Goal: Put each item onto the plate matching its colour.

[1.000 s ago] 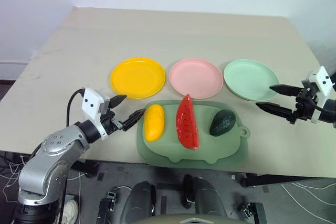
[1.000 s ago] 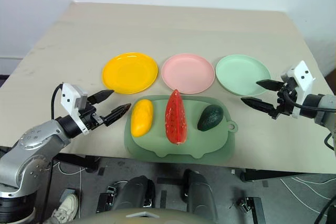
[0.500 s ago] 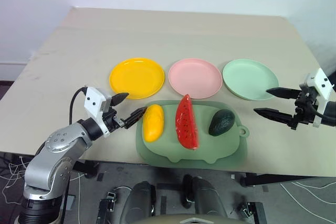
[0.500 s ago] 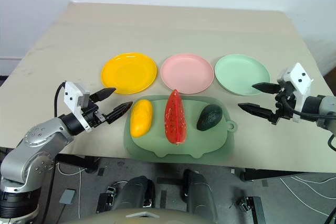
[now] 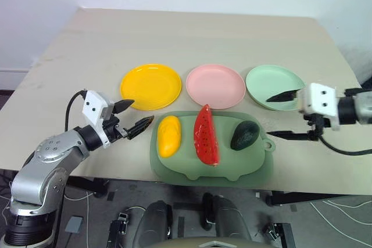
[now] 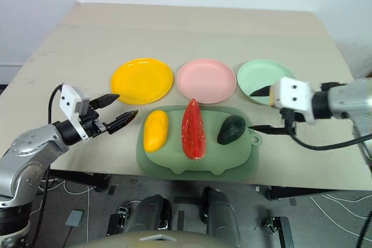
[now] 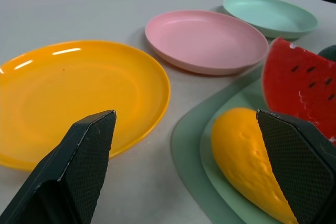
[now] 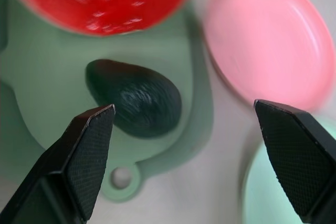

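Between the wide-open fingers of the right pincer (image 5: pixel 285 114), which holds nothing, lies the avocado (image 5: pixel 246 135) just ahead on the green mat (image 5: pixel 174 166); the mint plate (image 5: pixel 273 82) sits beside it. The left pincer (image 5: pixel 135 116), equally spread and empty, faces the mango (image 5: pixel 168 136). Judging by this, the approach is under way; next probably comes a descent onto the avocado.

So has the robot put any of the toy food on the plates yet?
Not yet. The yellow plate, pink plate and green plate are bare. The yellow fruit, watermelon wedge and avocado all lie on the mat. Nothing is held: the left gripper is open beside the yellow fruit, and the right gripper is open near the avocado. All three moves are left.
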`<state>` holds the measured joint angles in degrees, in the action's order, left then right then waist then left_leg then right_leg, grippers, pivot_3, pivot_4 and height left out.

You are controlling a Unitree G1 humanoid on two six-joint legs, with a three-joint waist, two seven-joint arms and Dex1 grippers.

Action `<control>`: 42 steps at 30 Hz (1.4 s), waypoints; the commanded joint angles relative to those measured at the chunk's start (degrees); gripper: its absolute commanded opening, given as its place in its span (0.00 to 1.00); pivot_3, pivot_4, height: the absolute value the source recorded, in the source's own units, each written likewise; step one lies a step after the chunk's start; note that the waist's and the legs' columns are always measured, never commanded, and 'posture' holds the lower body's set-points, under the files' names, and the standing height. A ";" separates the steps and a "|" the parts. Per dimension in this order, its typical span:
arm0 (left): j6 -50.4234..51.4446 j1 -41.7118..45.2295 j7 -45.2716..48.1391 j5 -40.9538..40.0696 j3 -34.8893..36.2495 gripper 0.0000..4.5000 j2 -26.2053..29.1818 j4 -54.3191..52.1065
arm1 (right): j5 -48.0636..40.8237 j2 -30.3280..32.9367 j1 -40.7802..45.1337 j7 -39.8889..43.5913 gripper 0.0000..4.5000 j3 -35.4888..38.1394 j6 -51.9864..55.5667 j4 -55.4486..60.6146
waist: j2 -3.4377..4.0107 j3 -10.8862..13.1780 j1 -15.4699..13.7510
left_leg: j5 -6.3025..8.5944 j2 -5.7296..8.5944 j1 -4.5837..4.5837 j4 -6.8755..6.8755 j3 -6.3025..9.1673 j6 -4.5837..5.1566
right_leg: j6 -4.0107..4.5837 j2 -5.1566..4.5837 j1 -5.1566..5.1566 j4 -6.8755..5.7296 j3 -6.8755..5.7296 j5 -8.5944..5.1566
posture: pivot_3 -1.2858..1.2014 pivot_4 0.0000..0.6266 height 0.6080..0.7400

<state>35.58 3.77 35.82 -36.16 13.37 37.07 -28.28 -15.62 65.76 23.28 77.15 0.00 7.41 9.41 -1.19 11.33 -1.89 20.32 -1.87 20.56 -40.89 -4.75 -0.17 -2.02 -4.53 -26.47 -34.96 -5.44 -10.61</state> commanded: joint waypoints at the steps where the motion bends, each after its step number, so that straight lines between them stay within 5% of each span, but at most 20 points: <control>1: 1.09 -1.39 -0.96 -2.28 3.55 1.00 0.95 -4.25 | 4.75 -2.51 5.18 4.42 1.00 -4.98 -11.20 -5.14 | -0.01 0.00 -0.03 | 0.00 0.01 0.00 0.00 0.00 0.00 | 0.00 0.00 0.00 0.00 0.00 0.00 | 0.52 0.24 1.00; 14: 7.15 -4.90 -6.87 -11.28 7.87 1.00 1.48 -14.23 | 15.22 -13.16 14.47 8.54 1.00 -16.64 -34.76 -20.71 | 0.00 0.01 -0.07 | -0.02 0.03 -0.09 -0.06 0.00 -0.03 | 0.19 -0.01 0.10 -0.06 -0.01 0.13 | 0.52 0.24 1.00; 27: 8.46 -2.34 -8.39 -14.80 6.35 1.00 3.65 -14.75 | 21.84 -15.61 16.20 4.47 1.00 -19.23 -43.07 -29.52 | 0.00 0.00 0.04 | -0.05 0.03 -0.14 -0.08 0.01 -0.08 | 0.21 -0.01 0.15 -0.08 -0.01 0.14 | 0.52 0.24 1.00; 32: 8.94 -1.24 -8.63 -15.49 5.44 1.00 4.02 -14.34 | 20.91 -14.70 15.69 4.22 0.73 -18.52 -41.32 -28.64 | 0.00 0.00 0.31 | -0.06 0.03 -0.15 -0.08 0.02 -0.10 | 0.21 -0.01 0.17 -0.09 -0.01 0.15 | 0.52 0.24 1.00; 42: 8.70 0.07 -8.03 -15.50 4.69 1.00 4.32 -13.19 | 17.55 -12.19 18.41 0.66 0.72 -12.79 -33.13 -28.11 | 0.03 0.02 0.36 | -0.09 0.04 -0.10 -0.09 0.02 -0.15 | 0.21 -0.02 0.14 -0.08 -0.01 0.15 | 0.52 0.24 1.00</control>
<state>44.70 3.05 27.54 -50.76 17.25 40.61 -40.66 3.57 51.86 38.82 79.34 -16.80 -28.14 -18.67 -1.17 11.35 -1.54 20.24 -1.83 20.45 -40.97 -4.74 -0.31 -1.81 -4.55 -26.34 -35.05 -5.45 -10.46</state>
